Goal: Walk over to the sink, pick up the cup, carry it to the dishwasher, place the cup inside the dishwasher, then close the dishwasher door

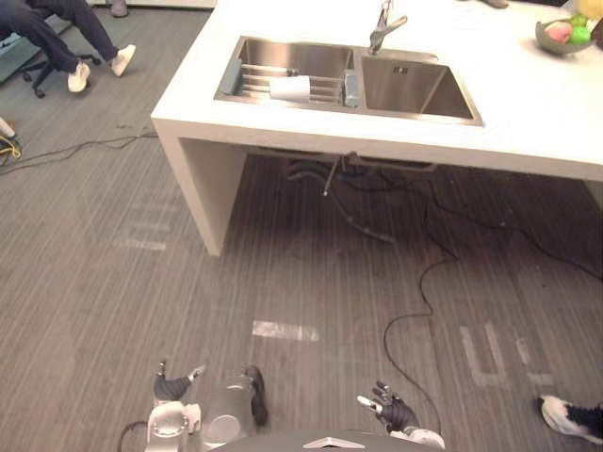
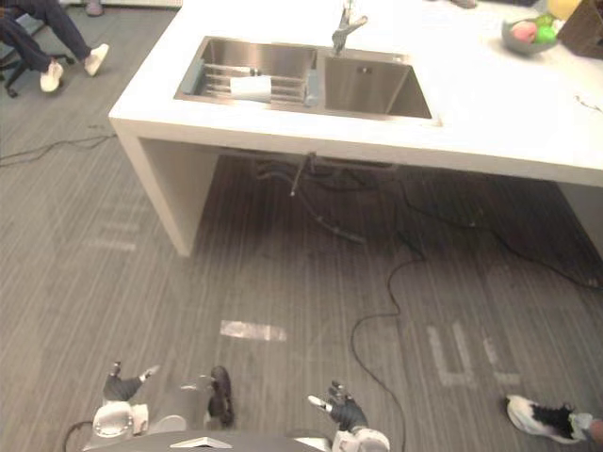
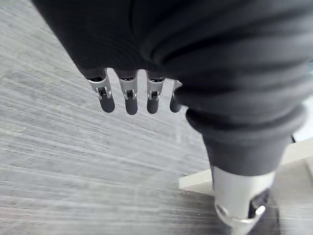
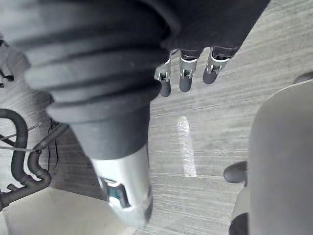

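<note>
A white cup [image 1: 290,88] lies on its side on a wire rack in the left basin of the steel sink [image 1: 243,62], far ahead in the white counter [image 1: 509,104]. My left hand [image 1: 172,387] hangs low by my side above the floor, fingers [image 3: 128,95] relaxed and holding nothing. My right hand [image 1: 391,411] hangs low on the other side, its fingers [image 4: 186,78] also relaxed and empty. Both hands are well away from the cup.
A tap [image 1: 384,28] stands between the two basins. A bowl of fruit [image 1: 563,34] sits at the counter's far right. Cables [image 1: 415,311] trail over the grey floor under the counter. A seated person's legs [image 1: 75,47] show at far left, another shoe [image 1: 570,417] at lower right.
</note>
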Robot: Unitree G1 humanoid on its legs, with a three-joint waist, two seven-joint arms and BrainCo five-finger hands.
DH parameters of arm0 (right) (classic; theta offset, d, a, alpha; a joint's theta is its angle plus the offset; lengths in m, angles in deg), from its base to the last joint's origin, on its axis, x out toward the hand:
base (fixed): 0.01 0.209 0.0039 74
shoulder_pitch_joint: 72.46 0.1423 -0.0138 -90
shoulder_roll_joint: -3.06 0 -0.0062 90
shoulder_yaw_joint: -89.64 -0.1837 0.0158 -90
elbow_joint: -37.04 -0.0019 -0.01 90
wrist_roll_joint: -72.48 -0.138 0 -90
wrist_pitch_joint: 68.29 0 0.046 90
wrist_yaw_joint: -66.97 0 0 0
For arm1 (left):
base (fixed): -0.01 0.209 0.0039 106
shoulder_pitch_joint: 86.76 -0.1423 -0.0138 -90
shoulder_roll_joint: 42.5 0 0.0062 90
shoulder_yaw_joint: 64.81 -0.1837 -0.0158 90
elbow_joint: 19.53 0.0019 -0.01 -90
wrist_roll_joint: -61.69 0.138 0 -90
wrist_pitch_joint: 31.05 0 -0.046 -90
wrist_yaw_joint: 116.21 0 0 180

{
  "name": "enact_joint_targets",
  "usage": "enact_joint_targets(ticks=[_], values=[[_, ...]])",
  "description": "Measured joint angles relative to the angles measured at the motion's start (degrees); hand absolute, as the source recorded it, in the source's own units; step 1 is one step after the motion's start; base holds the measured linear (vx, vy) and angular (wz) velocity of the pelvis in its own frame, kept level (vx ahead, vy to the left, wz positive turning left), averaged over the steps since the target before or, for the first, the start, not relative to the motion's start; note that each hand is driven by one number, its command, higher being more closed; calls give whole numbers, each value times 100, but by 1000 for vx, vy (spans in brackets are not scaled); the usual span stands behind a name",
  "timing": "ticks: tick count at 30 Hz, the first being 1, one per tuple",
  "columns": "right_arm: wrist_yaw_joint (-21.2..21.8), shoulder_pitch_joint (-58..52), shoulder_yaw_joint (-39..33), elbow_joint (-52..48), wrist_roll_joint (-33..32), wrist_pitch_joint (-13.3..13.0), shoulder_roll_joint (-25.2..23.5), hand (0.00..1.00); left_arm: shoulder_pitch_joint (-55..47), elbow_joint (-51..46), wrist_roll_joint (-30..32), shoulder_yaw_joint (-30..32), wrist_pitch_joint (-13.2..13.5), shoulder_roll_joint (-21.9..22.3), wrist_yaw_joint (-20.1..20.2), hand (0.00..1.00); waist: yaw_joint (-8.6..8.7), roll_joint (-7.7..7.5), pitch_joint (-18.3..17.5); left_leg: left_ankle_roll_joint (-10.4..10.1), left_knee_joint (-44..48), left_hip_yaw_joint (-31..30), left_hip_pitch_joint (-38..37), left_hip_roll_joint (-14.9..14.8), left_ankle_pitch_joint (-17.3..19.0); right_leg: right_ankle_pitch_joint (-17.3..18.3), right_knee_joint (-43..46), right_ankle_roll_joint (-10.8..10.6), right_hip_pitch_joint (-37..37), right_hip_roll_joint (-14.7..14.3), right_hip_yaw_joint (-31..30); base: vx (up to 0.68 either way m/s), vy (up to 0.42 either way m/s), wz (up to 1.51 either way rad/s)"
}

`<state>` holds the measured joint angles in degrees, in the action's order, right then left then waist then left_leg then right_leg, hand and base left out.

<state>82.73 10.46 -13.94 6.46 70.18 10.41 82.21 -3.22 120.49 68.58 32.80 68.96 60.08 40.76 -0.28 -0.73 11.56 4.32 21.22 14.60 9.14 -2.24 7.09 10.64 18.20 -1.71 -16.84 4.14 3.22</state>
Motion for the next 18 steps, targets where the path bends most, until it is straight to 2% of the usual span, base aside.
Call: enact_joint_targets(ticks=[1,2,3,4,5,7,8,10,11,12,13,14,15,16,17,18], values=[[-6,0,-2,35,4,21,-6,0,-44,-169,1,-68,13,3,-48,0,7,-60,-72,-20,-123,-2,-101,91,66,2,415,-147,161,79,-15,310,81,16],[-5,6,-2,120,-12,52,-8,0,-93,-622,2,-146,30,1,-87,0,-26,-164,-129,25,-375,49,-334,251,104,-137,1505,-805,655,237,-141,298,65,5],[-5,5,1,136,-56,56,-23,0,-110,-944,0,-161,30,-5,-121,0,-24,-175,-122,43,-546,58,-512,347,119,-514,2313,-1347,1045,366,-226,306,73,-3],[-5,-13,-7,124,-233,56,-24,0,-129,-1448,-13,-202,29,-28,-196,0,-21,-205,-131,63,-783,57,-806,474,155,-861,3496,-1234,1612,590,-208,362,87,-1],[-18,-98,-21,78,-320,53,-13,0,-124,-1917,-26,-267,25,-64,-280,0,13,-209,-117,52,-962,37,-1099,547,205,-695,4337,-786,2128,791,-30,304,73,1],[-31,-212,-75,-24,-421,18,-25,0,-120,-2427,-32,-345,20,-67,-377,0,93,-130,-110,21,-1122,-60,-1398,548,267,-393,4658,-354,2578,894,217,260,32,19],[-77,-249,-109,-29,-463,-5,-30,0,-80,-2852,-33,-380,6,-100,-434,0,187,-105,-114,-34,-1266,-204,-1587,547,266,-168,4563,-238,2873,945,404,274,-10,62],[-251,-500,-266,-107,-635,-21,-141,0,299,-3592,-28,-572,-100,-105,-442,0,286,-69,-115,-131,-1330,-624,-1902,454,378,117,3273,-196,3197,950,715,372,-110,102],[-257,-587,-332,-143,-656,-20,-179,0,387,-3764,-16,-620,-118,-101,-417,0,290,-46,-123,-182,-1322,-725,-1952,398,429,118,2760,-191,3198,919,758,511,-230,106],[-261,-736,-491,-229,-695,-23,-244,0,491,-4164,21,-692,-150,-106,-378,0,320,28,-144,-316,-1177,-950,-2023,240,597,9,1539,-171,3113,782,750,472,-256,94],[-268,-870,-523,-240,-703,-28,-272,0,521,-4572,26,-732,-180,-113,-327,0,357,81,-165,-508,-979,-1076,-2070,67,815,-298,616,-208,3038,612,667,575,-323,84],[-271,-929,-518,-241,-702,-28,-292,0,518,-4783,41,-728,-207,-137,-287,0,352,78,-170,-618,-886,-1134,-2123,8,933,-528,321,-198,3002,550,615,520,-335,62],[-295,-1053,-444,-232,-679,-22,-381,0,464,-5196,110,-721,-257,-239,-276,0,326,-51,-247,-848,-727,-1155,-2237,-50,1167,-1251,19,-111,2953,527,466,544,-375,40],[-327,-1093,-364,-195,-680,18,-326,0,427,-5405,154,-703,-252,-180,-285,0,320,56,-333,-981,-589,-1159,-2348,-255,1417,-1195,273,-182,2941,440,574,533,-360,32],[-310,-1131,-281,-208,-624,27,-191,0,372,-5533,163,-693,-264,-92,-297,0,294,236,-393,-1030,-505,-1114,-2305,-448,1440,-1054,357,-73,2934,313,649,492,-338,10],[-277,-1115,-226,-214,-591,93,-21,0,327,-5790,240,-745,-257,41,-303,0,259,407,-461,-1063,-412,-1011,-2313,-630,1337,-768,503,-70,2975,169,704,430,-312,3]])
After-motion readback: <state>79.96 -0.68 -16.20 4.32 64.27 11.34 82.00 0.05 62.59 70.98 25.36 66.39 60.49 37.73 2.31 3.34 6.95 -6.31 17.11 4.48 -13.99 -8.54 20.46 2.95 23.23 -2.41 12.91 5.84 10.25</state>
